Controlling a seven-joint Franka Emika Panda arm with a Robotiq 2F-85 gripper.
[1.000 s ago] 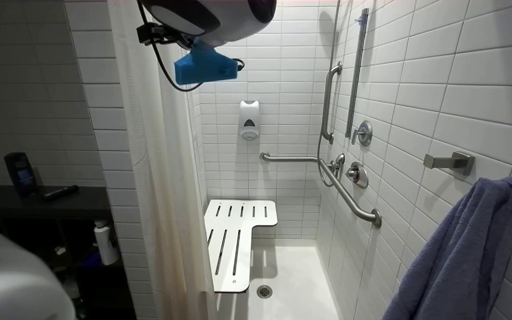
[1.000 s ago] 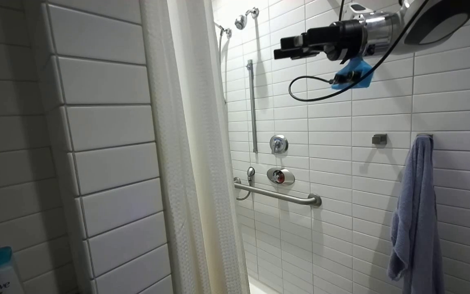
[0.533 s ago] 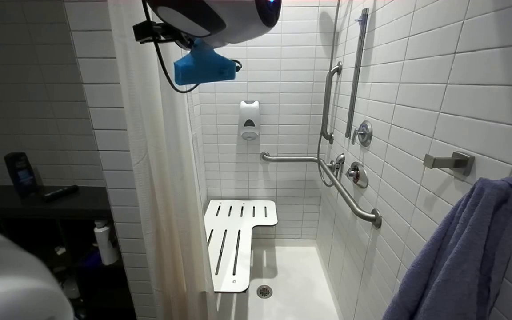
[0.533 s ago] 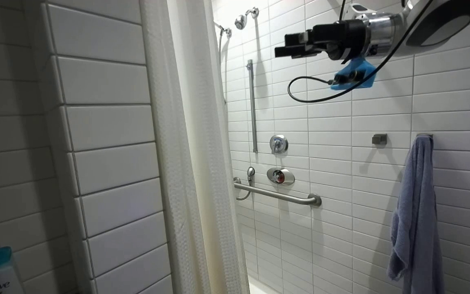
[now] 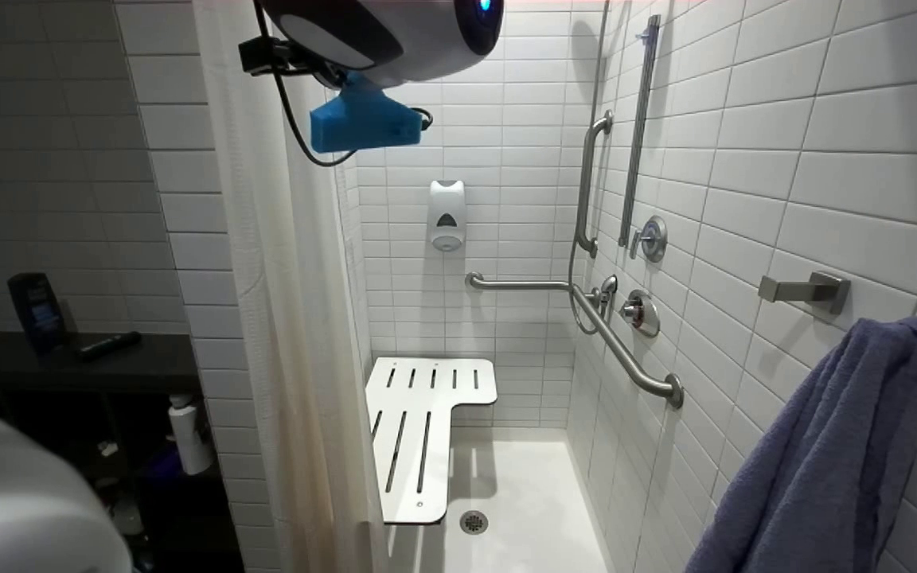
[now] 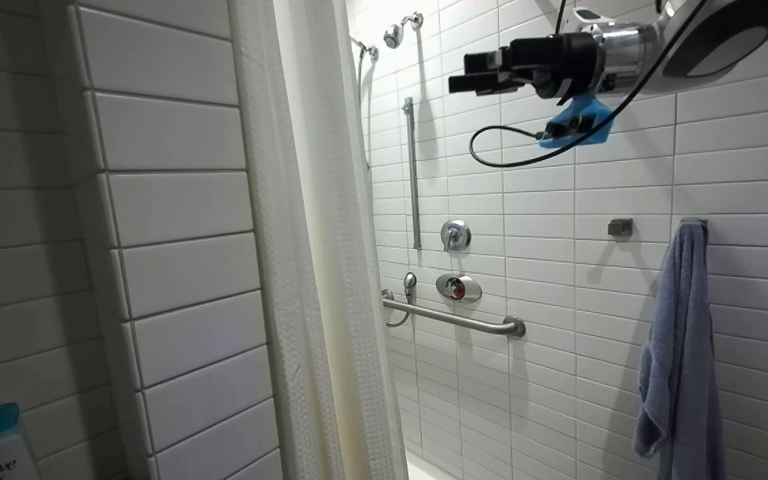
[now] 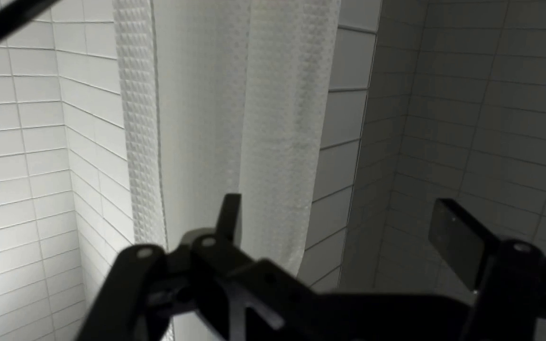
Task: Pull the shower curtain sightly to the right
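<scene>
The curtain point(image 7: 206, 118) hangs upright ahead of the gripper point(image 7: 338, 208), well apart, off-centre toward one jaw. The jaws stand wide, empty; realigning likely comes first.

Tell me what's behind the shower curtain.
In an exterior view, a white slatted seat juts out from behind the shower curtain, with tiled wall beyond. The curtain covers part of the seat's left side there; anything else behind the folds is hidden.

Shower curtain point(image 6: 321, 233), top and bottom outside both exterior views.
</scene>
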